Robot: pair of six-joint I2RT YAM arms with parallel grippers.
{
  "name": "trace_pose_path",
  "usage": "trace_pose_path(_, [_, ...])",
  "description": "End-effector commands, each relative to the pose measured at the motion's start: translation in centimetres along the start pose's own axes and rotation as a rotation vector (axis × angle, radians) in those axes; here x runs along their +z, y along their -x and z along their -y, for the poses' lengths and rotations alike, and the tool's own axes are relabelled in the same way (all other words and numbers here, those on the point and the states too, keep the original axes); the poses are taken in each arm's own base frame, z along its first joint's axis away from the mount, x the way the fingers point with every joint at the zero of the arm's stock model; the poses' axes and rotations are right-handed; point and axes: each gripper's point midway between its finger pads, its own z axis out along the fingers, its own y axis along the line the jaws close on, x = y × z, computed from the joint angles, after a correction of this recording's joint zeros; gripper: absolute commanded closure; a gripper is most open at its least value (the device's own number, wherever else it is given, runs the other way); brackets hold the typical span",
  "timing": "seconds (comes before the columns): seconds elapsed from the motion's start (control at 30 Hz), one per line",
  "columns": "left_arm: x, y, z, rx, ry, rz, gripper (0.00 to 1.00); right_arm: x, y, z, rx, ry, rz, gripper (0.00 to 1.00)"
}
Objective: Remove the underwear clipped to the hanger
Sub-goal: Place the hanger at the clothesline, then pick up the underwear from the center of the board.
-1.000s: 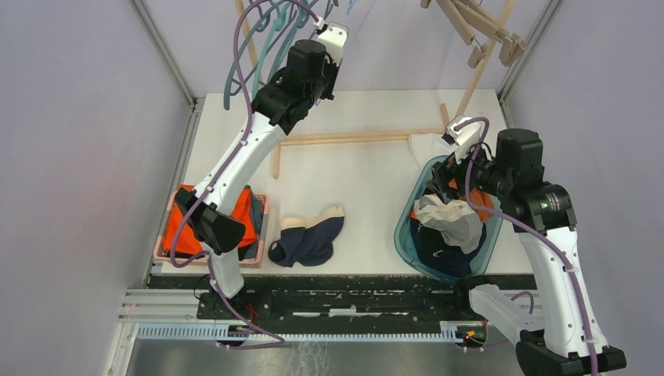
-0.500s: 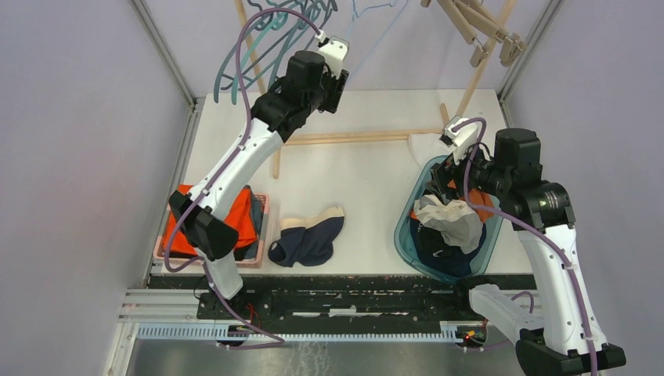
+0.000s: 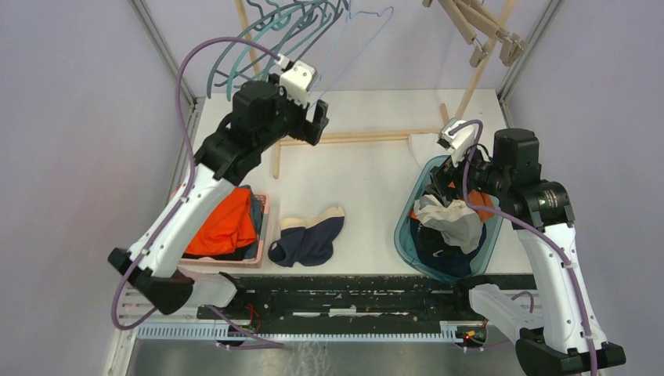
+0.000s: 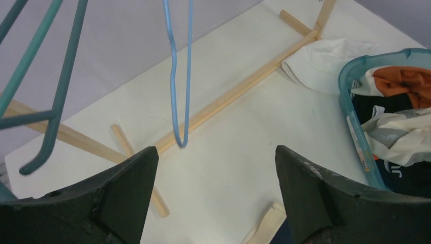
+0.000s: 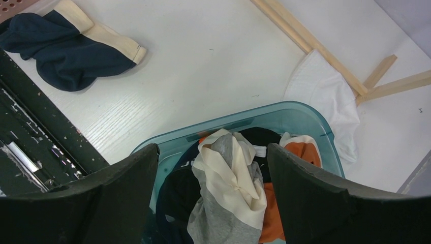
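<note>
A navy underwear piece [image 3: 308, 237] with a cream waistband lies flat on the table, also in the right wrist view [image 5: 66, 51]. More underwear [image 3: 449, 222] in grey, cream, orange and black fills the teal bin [image 3: 402, 227]. My right gripper [image 3: 441, 182] hangs open well above that pile [image 5: 228, 178], holding nothing. My left gripper [image 3: 316, 122] is open and empty over the back of the table, near a thin blue hanger [image 4: 180, 101] and teal hangers [image 4: 51, 101]. The hangers [image 3: 274, 31] carry no cloth in view.
A pink tray [image 3: 262, 205] with a bright orange folded cloth [image 3: 223, 227] sits at the near left. A white cloth [image 3: 425, 145] lies behind the bin beside wooden rack bars [image 3: 360, 137]. A wooden peg hanger [image 3: 481, 31] hangs at the top right.
My left gripper went from shut to wide open and drew back down and left from the hangers, which now hang free. The right arm stayed still.
</note>
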Motion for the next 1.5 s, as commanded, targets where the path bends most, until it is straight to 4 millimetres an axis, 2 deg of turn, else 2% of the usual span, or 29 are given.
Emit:
trace_pose_path(0.0, [-3.8,-0.3,0.5,0.097,-0.054,0.081,0.07,-0.1,0.3,-0.7,-0.025,0.041,0.018,0.13])
trace_pose_path(0.13, [-6.6,-3.2,0.3,0.165,-0.056,0.065,0.03,0.2,0.1,-1.5,-0.028,0.095,0.018,0.13])
trace_pose_path(0.23, [-8.1,-6.3,0.6,0.238,-0.083,0.015,0.02,0.6,0.0,-2.0,-0.033,0.129,0.027,0.13])
trace_pose_path(0.3, [-8.8,-9.3,1.0,0.305,-0.125,-0.041,0.02,0.8,-0.2,-2.3,-0.037,0.149,0.037,0.12])
trace_pose_path(0.33, [-9.2,-9.9,1.1,0.327,-0.132,-0.046,0.02,0.9,-0.4,-2.4,-0.035,0.154,0.036,0.12])
trace_pose_path(0.6, [-10.0,-21.4,4.5,0.483,-0.399,-0.250,0.01,2.2,-2.6,-3.4,-0.009,0.189,0.033,0.12])
trace_pose_path(0.8, [-9.1,-28.1,6.1,0.525,-0.534,-0.401,0.04,3.4,-4.3,-3.9,0.029,0.211,0.017,0.12])
trace_pose_path(0.9, [-8.8,-30.9,6.3,0.541,-0.564,-0.469,0.05,3.9,-5.1,-4.1,0.041,0.219,0.001,0.12])
trace_pose_path(1.0, [-9.1,-33.4,6.6,0.537,-0.594,-0.545,0.05,4.1,-5.7,-4.2,0.046,0.225,-0.011,0.12])
trace_pose_path(1.27, [-9.2,-38.0,8.3,0.526,-0.640,-0.633,0.07,4.5,-6.1,-4.2,0.053,0.232,-0.025,0.12])
trace_pose_path(1.33, [-9.0,-38.9,8.4,0.541,-0.635,-0.657,0.14,4.5,-6.1,-4.2,0.052,0.232,-0.024,0.12])
trace_pose_path(1.47, [-8.6,-39.8,8.6,0.546,-0.614,-0.695,0.39,4.5,-6.2,-4.2,0.050,0.231,-0.024,0.12])
